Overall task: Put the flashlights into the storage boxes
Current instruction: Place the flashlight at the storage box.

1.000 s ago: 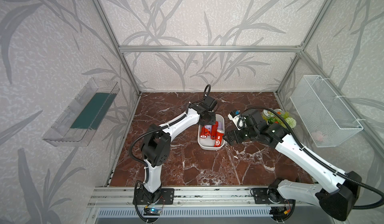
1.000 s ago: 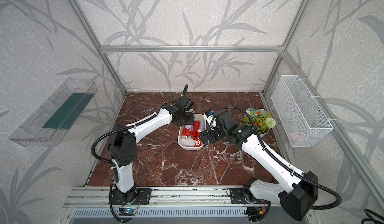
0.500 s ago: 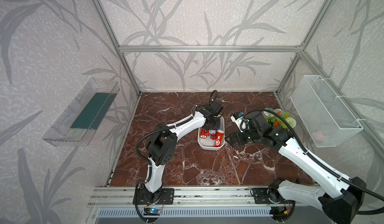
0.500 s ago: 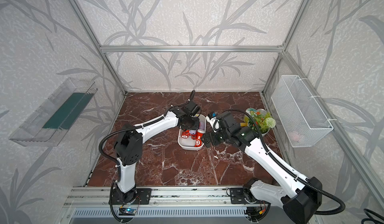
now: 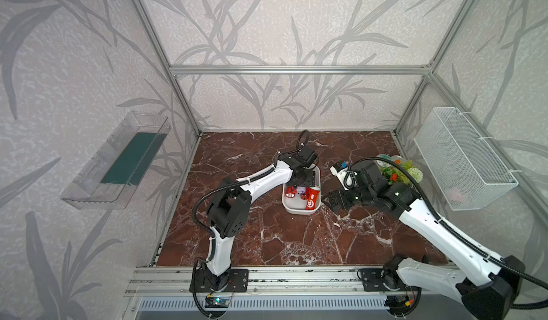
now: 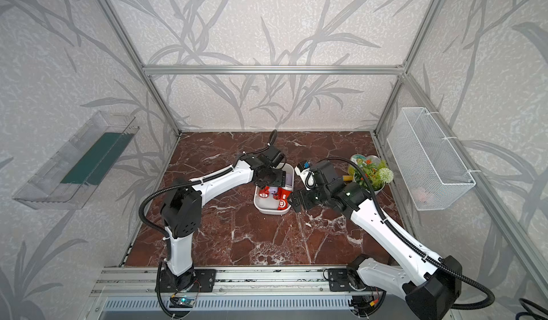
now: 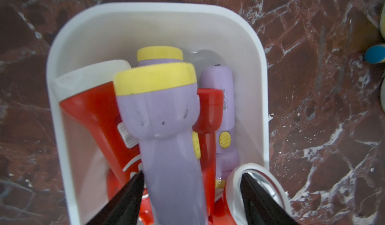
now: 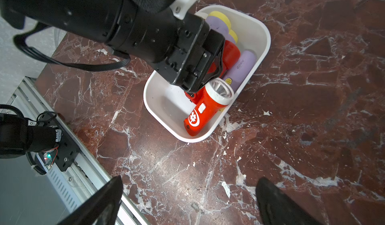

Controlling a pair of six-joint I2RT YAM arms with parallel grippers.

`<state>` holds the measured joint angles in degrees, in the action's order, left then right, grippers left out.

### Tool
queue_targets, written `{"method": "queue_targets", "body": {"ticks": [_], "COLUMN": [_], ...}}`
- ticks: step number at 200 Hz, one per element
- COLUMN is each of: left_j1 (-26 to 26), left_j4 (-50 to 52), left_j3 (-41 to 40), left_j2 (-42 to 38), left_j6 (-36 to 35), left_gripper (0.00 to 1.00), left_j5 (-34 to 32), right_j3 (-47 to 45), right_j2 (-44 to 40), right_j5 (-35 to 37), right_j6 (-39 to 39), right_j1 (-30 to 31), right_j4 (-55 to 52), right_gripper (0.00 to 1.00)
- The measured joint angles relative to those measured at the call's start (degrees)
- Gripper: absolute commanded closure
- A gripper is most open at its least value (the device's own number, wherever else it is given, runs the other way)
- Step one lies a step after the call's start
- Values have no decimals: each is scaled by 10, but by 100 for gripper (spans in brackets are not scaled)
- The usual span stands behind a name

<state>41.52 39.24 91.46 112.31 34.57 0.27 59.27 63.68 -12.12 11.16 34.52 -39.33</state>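
Note:
The white storage box [image 5: 300, 212] [image 6: 268, 211] lies mid-table and holds several flashlights, red and lavender. In the left wrist view a lavender flashlight [image 7: 166, 119] with a yellow head lies on top of a red one [image 7: 89, 109], with another lavender one [image 7: 226, 101] beside them. My left gripper [image 7: 192, 174] [image 5: 302, 182] hangs open over the box, straddling the top lavender flashlight, with a gap on one side. A red flashlight [image 8: 200, 111] with a white emblem leans at the box's near end. My right gripper [image 8: 190, 180] [image 5: 329, 201] is open over bare marble beside the box.
A pot of artificial flowers [image 5: 397, 170] stands behind the right arm. A white wire basket [image 5: 462, 158] hangs on the right wall, a clear tray [image 5: 118, 161] on the left wall. An aluminium rail [image 5: 267, 277] runs along the table's front edge.
The left gripper moved further over the box and opened, letting go of the lavender flashlight, which now rests on the pile. The right arm drew back slightly from the box.

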Motion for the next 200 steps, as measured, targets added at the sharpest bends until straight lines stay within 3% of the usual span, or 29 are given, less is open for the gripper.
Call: {"method": "queue_targets", "body": {"ticks": [69,120,171,200], "left_j1": [0,-9,-136,-187], "left_j4": [-3,-37,-117,-148], "left_j3": [-35,-130,-308,-362], "left_j2": [-81,-203,-340,-382], "left_j6": [-17,-64,-85,-103], "left_gripper": [1,1,1,1], "left_j5": [-42,-155,-186,-189], "right_j3": [0,0,2,8], "right_j2": [-4,-2,17,35], "right_j5": [1,14,39,61], "right_j6": [6,-1,-18,-30], "right_j1": [0,0,-13,-35], "right_j4": [0,0,-6,-17], "right_gripper": [1,1,1,1]}}
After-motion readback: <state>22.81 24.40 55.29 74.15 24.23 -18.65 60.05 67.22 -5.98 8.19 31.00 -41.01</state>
